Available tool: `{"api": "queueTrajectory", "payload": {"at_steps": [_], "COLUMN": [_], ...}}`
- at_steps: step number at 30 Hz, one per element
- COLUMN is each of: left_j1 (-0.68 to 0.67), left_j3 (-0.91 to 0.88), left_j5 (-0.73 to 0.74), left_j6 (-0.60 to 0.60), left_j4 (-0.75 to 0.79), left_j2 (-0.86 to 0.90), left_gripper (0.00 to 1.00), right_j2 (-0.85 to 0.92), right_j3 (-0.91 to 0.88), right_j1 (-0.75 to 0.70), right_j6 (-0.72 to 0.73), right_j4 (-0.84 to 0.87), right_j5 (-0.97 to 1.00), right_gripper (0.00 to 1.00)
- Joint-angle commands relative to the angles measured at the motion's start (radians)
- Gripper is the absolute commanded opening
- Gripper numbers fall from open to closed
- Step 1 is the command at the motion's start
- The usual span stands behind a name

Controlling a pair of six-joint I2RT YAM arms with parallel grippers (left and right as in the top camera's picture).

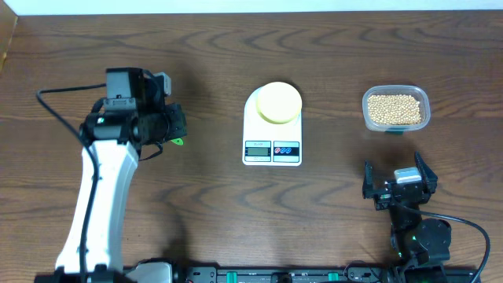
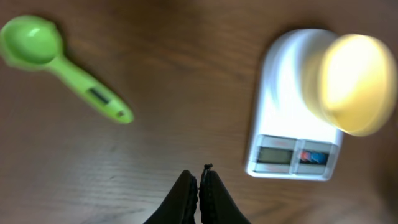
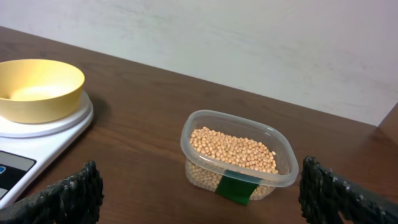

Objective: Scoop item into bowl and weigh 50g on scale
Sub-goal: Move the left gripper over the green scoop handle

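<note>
First, nearest the base:

1. Right end effector (image 1: 398, 179): jaws spread wide, gripping nothing, well above the tabletop (image 1: 236, 228) at the right.
2. Left end effector (image 2: 199, 183): fingers pressed together, nothing between them, above the tabletop at the left.
3. Scoop (image 2: 62, 68): bright green, long-handled, lying flat on the tabletop ahead of the left end effector and apart from its fingers. It is mostly hidden under the arm in the overhead view.
4. Scale (image 1: 272, 151): white, at centre, display and coloured buttons on its near edge. The reading is too small and blurred to make out.
5. Bowl (image 1: 279, 103): pale yellow, upright on the scale's round platform at the far end.
6. Container (image 1: 367, 110): clear plastic, to the right of the scale and well apart from it, beyond the right end effector. A dark green patch on its near wall is possibly a label.
7. Beans (image 1: 394, 109): tan, filling the container in a thick layer.
</note>
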Motion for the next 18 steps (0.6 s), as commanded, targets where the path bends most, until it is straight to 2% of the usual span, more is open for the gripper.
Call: {"api": "queueTrajectory", "payload": {"at_steps": [1, 7, 10, 14, 16, 18], "left_j1": [0.002, 0.002, 0.003, 0.003, 0.003, 0.003], "left_j3": [0.018, 0.018, 0.018, 0.018, 0.018, 0.018], "left_j5": [-0.135, -0.261, -0.281, -0.282, -0.303, -0.330], "left_j6": [-0.109, -0.185, -0.194, -0.194, -0.195, -0.194], "left_j4": [-0.006, 0.032, 0.070, 0.101, 0.120, 0.135], "left_j2": [0.067, 0.184, 0.232, 0.287, 0.311, 0.325], "left_gripper": [0.08, 0.08, 0.31, 0.36, 0.48, 0.54], "right_j2": [0.000, 0.000, 0.000, 0.000, 0.000, 0.000], "right_j3": [-0.001, -0.001, -0.001, -0.001, -0.001, -0.001], "right_j1": [-0.004, -0.004, -0.004, -0.004, -0.004, -0.004], "right_j6": [-0.009, -0.009, -0.009, -0.009, -0.009, -0.009], "right_j4": [-0.004, -0.004, -0.004, -0.004, -0.004, -0.004], "right_j5": [0.012, 0.012, 0.012, 0.012, 0.012, 0.011], "right_gripper": [0.99, 0.99, 0.99, 0.99, 0.99, 0.99]}}
